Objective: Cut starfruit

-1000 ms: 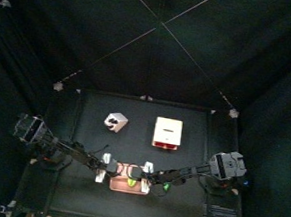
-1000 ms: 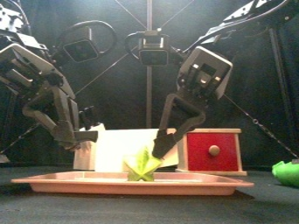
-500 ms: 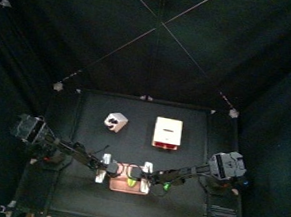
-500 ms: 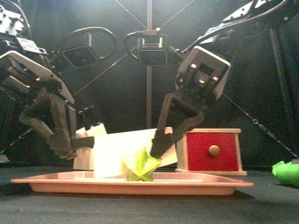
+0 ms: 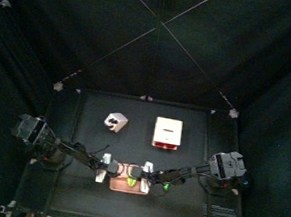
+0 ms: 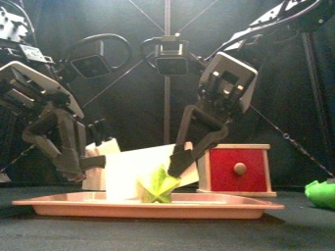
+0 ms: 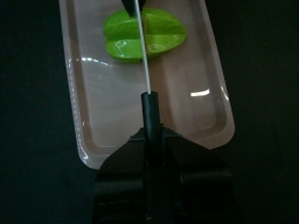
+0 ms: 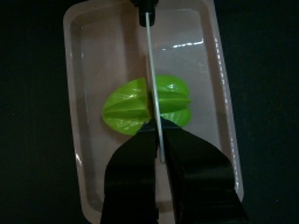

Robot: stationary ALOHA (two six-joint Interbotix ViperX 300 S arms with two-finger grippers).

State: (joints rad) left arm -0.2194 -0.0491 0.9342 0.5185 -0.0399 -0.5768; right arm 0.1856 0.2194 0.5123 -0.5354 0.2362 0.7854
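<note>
The starfruit (image 6: 160, 184), a small yellow-green lump, lies on the salmon-pink board (image 6: 78, 204) at the table's front. My left gripper (image 7: 146, 133) is shut on a knife's black handle (image 7: 146, 109). The knife's thin pale blade runs edge-on across the starfruit (image 7: 166, 39). From the front the blade (image 6: 128, 169) shows as a broad white face behind the fruit. My right gripper (image 8: 167, 133) comes down from the other side, nearly shut beside the starfruit. The knife's blade leads from my left gripper over the starfruit (image 8: 177, 101).
A cream-and-red box (image 6: 236, 167) stands behind the board at the right. A small white-grey object (image 5: 114, 123) sits at the back left. A green lump (image 6: 319, 192) lies near the front right edge. Black curtains close in the table.
My left arm has sunk slightly and shifted a little, so more of the white blade shows behind the starfruit. The right arm and the fruit have held still.
</note>
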